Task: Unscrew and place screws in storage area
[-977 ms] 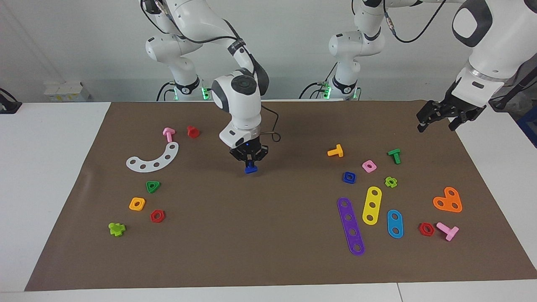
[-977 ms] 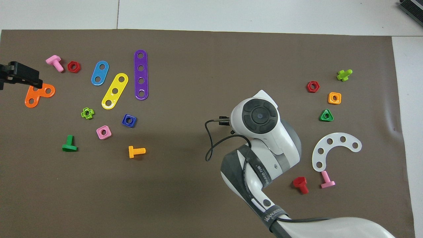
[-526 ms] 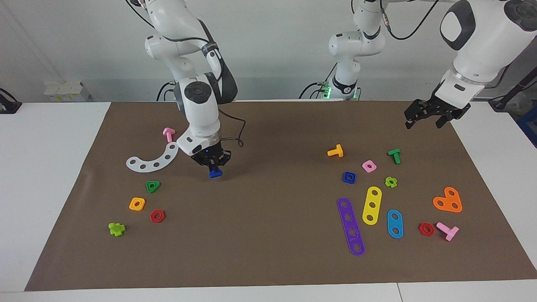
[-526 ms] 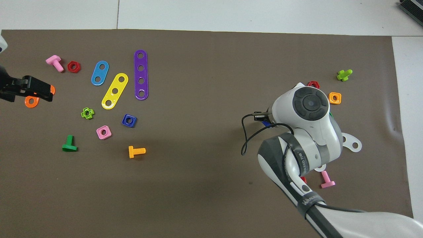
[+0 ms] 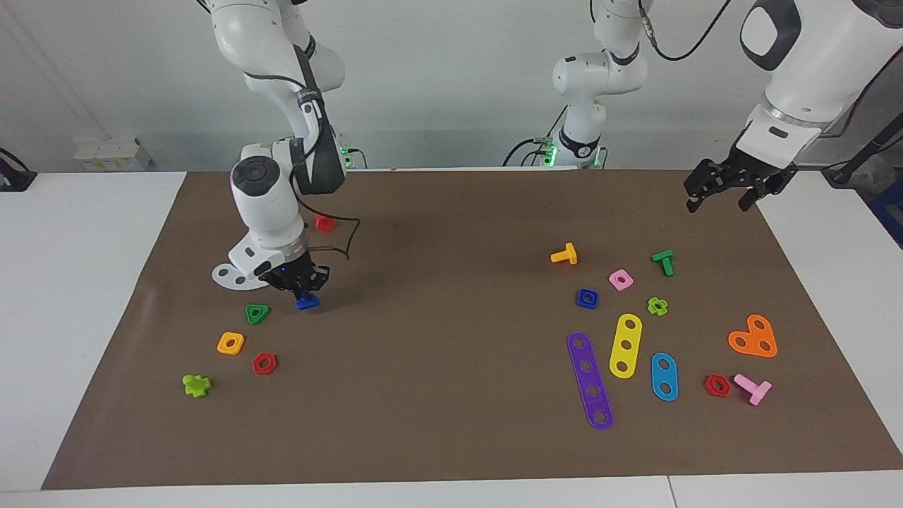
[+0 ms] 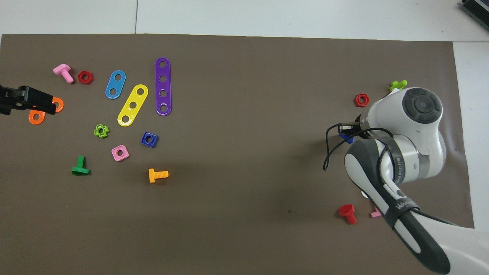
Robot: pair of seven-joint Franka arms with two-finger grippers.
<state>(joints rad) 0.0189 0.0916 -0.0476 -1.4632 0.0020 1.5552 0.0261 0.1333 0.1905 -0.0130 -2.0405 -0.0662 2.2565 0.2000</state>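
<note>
Right gripper (image 5: 302,288) is clamped on the blue bolt (image 5: 307,302), head down, low over the brown paper mat (image 5: 451,423) (contact with the mat: can't tell). It sits in the storage area (image 5: 233,367) at the right arm's end, just beside the green triangular nut (image 5: 257,313) and the white curved strip (image 5: 227,275), which the wrist partly hides. Orange square nut (image 5: 231,343), red hex nut (image 5: 264,363) and lime bolt (image 5: 196,384) lie farther from the robots. In the overhead view only a sliver of the bolt shows under the wrist. Left gripper (image 5: 721,190) waits with jaws spread, holding nothing, up over the mat's edge at the left arm's end, above the orange heart-shaped plate (image 5: 753,337) in the overhead view.
</note>
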